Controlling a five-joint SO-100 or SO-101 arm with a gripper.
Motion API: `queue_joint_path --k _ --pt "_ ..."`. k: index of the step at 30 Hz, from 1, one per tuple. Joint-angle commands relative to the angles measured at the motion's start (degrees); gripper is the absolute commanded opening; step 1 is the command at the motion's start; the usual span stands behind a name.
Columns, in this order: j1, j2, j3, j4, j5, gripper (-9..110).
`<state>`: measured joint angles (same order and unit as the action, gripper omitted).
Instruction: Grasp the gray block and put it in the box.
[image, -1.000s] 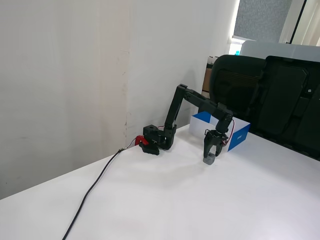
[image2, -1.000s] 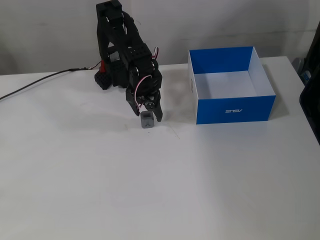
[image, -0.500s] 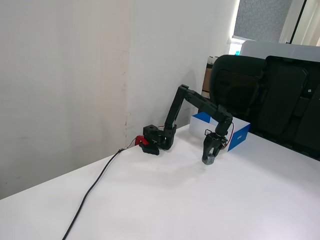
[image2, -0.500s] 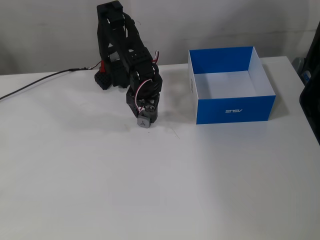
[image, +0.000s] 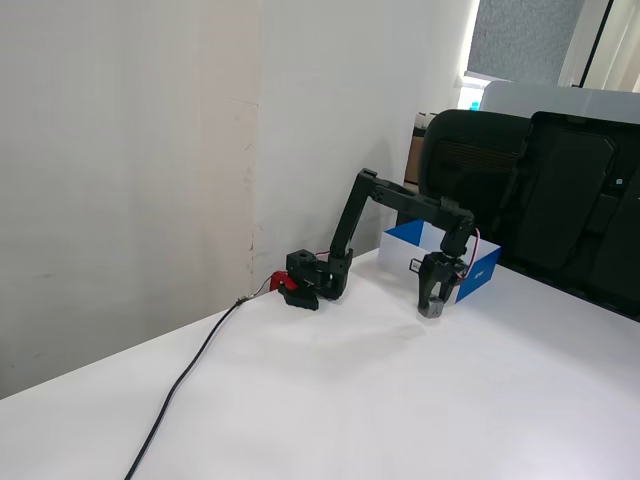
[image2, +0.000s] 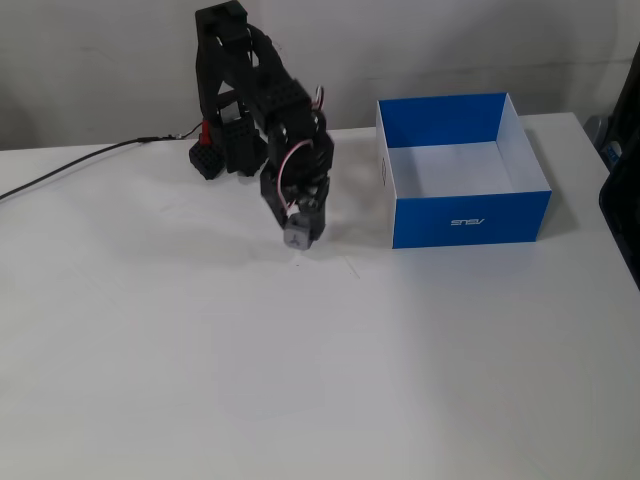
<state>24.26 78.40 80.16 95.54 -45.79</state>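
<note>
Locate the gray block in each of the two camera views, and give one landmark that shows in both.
A fixed view, side-on: the gray block sits right of centre, at the tip of the gripper, just in front of the box.
A fixed view, from above: the gray block is left of centre in the upper half, clamped in the gripper.
Shared landmark: the blue box, beside the block in both fixed views.

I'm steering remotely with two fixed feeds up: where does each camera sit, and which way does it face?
One fixed view: low, off the table's far end, looking along it toward the wall and office chair; shows the whole arm side-on, gripper shut on the gray block.
Other fixed view: high, facing the arm's front, looking down into the box; shows arm, gripper, gray block.
Shared: arm, gray block, box, cable.
</note>
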Motion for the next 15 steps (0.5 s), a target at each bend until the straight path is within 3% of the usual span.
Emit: queue_joint_path --k 1,5,15 --pt "1.85 4.39 -16.87 6.94 2.02 1" --pt "4.75 0.70 -30.41 12.39 4.39 2" --pt "19.78 -0.26 -35.51 12.48 11.69 2"
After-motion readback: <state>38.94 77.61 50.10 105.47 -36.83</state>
